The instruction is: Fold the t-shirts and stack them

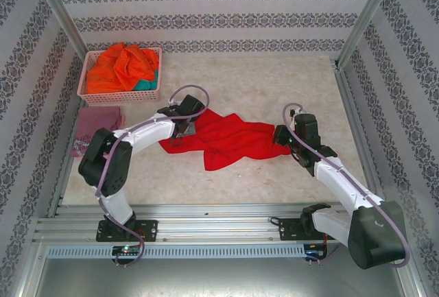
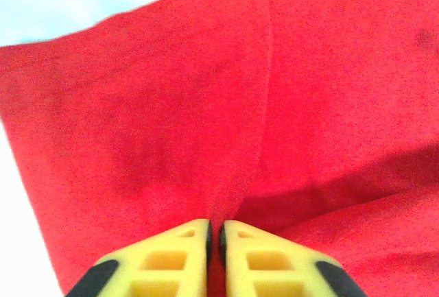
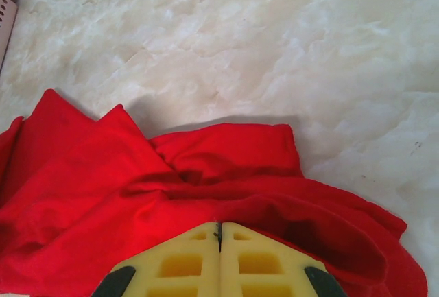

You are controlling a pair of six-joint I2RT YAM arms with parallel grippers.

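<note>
Red t-shirt: laid crumpled across the middle of the table, its collar and sleeves lost in the folds and its left end covered by the left wrist. Maroon t-shirt: placed flat at the left edge, partly hidden by the left arm; no print can be made out on it. Orange t-shirt and teal t-shirt: heaped in the pink basket at the far left, the teal one mostly buried, so that the number of garments cannot be told. Left gripper: set at the left end of the red t-shirt, fingers drawn almost together, a raised ridge of red cloth pinched in the narrow slit between them; the fingertips are in view above the lower frame edge in the left wrist view. Right gripper: set at the right end of the same shirt, fingers pressed fully together, bunched red cloth touching the tips; whether any cloth is caught between them cannot be made out.
</note>
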